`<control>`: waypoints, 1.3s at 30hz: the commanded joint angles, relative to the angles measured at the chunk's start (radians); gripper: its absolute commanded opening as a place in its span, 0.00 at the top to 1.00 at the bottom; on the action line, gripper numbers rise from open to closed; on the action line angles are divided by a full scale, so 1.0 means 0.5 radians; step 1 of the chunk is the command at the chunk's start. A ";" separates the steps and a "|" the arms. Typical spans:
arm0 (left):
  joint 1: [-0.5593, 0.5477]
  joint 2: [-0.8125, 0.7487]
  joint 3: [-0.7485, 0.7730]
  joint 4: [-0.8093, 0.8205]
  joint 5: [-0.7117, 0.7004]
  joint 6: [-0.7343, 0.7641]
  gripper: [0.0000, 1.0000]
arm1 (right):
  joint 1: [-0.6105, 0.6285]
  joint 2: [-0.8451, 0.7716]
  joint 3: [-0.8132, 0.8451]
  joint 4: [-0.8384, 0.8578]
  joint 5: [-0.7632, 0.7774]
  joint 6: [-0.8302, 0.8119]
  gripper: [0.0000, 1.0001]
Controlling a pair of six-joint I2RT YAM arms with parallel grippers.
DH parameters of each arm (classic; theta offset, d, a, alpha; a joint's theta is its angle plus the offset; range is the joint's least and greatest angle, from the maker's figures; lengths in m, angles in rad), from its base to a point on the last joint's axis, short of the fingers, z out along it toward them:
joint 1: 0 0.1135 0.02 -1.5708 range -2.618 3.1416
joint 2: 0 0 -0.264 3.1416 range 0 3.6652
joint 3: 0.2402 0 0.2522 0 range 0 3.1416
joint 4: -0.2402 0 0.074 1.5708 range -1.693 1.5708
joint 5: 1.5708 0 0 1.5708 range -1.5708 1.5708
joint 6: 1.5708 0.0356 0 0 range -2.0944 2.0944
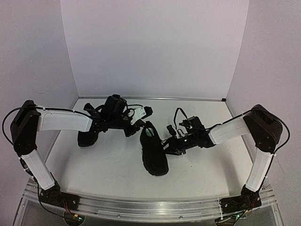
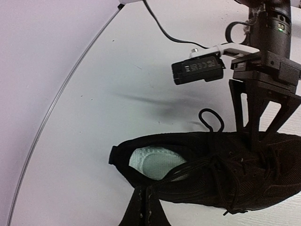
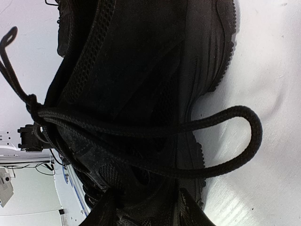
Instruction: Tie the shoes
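Right beside the collar opening of the centre shoe, the left pincer is clenched tight, fingers pressed together. A lace strand runs from about its tips up toward the eyelets, so my guess is it's got the lace. It's black on black though, so I can't confirm. Further along that shoe toward the toe, the right pincer comes down onto the upper. Its fingers stand apart with dark shoe material between them, and I can't tell if it's actually pinching anything or just pinning the shoe. Past the sole edge of the same shoe, a big lace loop sticks out slack in the air above the worktop. The other shoe sits well off to the left of the centre one, under the left arm.

How I'd play this step: pull the left strand slowly and along the shoe, not upward, so the shoe doesn't lift. Use the right pincer as the anchor. Watch that slack loop too, since thin lace probably slips out of a grip easily and could snag on the sole tread.
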 commanded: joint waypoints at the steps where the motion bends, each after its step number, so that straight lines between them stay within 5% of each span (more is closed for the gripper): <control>1: 0.043 -0.123 -0.033 0.189 -0.132 -0.098 1.00 | 0.028 0.056 0.016 -0.053 0.070 0.012 0.60; 13: 0.108 -0.136 -0.065 0.221 -0.195 -0.210 0.99 | 0.038 0.044 0.036 -0.053 0.043 0.010 0.59; 19: 0.108 -0.302 -0.234 0.244 0.004 -0.317 0.68 | 0.014 -0.127 0.038 -0.058 -0.045 -0.007 0.53; 27: 0.109 -0.548 -0.627 0.283 0.255 -0.496 0.56 | -0.129 -0.528 -0.034 -0.267 -0.047 -0.130 0.46; 39: 0.040 -0.219 -0.578 0.301 0.508 -0.471 0.60 | -0.193 -0.301 -0.007 -0.337 -0.124 -0.227 0.52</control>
